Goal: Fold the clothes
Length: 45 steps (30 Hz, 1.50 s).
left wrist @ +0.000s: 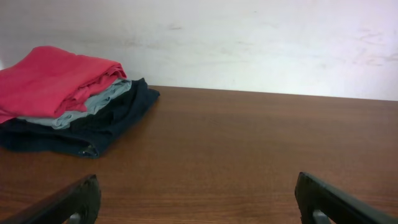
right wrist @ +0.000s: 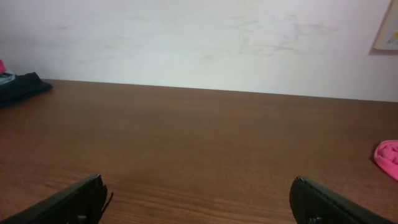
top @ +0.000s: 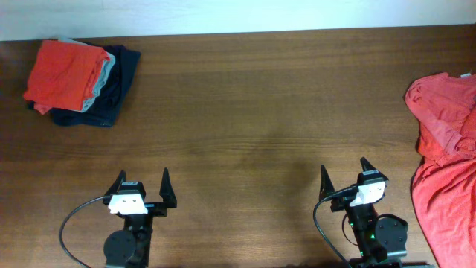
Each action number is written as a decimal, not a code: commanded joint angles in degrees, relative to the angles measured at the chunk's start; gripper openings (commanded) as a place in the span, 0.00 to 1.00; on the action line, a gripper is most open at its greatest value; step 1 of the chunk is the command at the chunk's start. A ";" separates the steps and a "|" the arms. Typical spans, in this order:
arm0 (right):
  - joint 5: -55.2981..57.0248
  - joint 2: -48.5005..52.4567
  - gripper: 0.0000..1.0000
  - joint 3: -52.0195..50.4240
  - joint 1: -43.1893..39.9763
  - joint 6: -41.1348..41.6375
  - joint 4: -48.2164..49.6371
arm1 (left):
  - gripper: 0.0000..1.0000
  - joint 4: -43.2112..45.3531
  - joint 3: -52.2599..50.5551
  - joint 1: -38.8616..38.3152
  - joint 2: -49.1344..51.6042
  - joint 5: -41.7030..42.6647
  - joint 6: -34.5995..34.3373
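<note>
Right gripper (top: 343, 168) and left gripper (top: 143, 179), both wide open and empty, should first drag the crumpled red shirt (top: 445, 126) centreward from three o'clock.

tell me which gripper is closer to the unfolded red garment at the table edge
Right. The right gripper has the unfolded red garment close on its right side. The left gripper is far across the table, on the folded stack's side.

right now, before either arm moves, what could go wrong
The crumpled red shirt runs past the overhead view's right edge; the right fingers might pinch several layers or drag it off. A wide sweep of the left fingers could topple the folded stack.
</note>
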 commanded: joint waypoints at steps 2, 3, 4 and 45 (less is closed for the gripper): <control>1.49 -0.55 0.99 -0.26 -0.42 0.26 -0.44 | 0.99 -0.24 -0.15 -0.22 -0.59 0.59 0.92; 1.49 -0.55 0.99 -0.26 -0.42 0.26 -0.44 | 0.99 -0.26 -0.15 -0.22 -0.59 0.59 0.92; 1.27 -0.55 0.99 -0.26 -0.42 0.28 -0.44 | 1.00 -0.26 -0.15 -0.22 -0.59 0.59 0.92; 11.17 56.59 0.99 64.26 -0.42 1.14 -44.17 | 0.99 -0.24 -0.15 -0.22 -0.59 0.59 0.92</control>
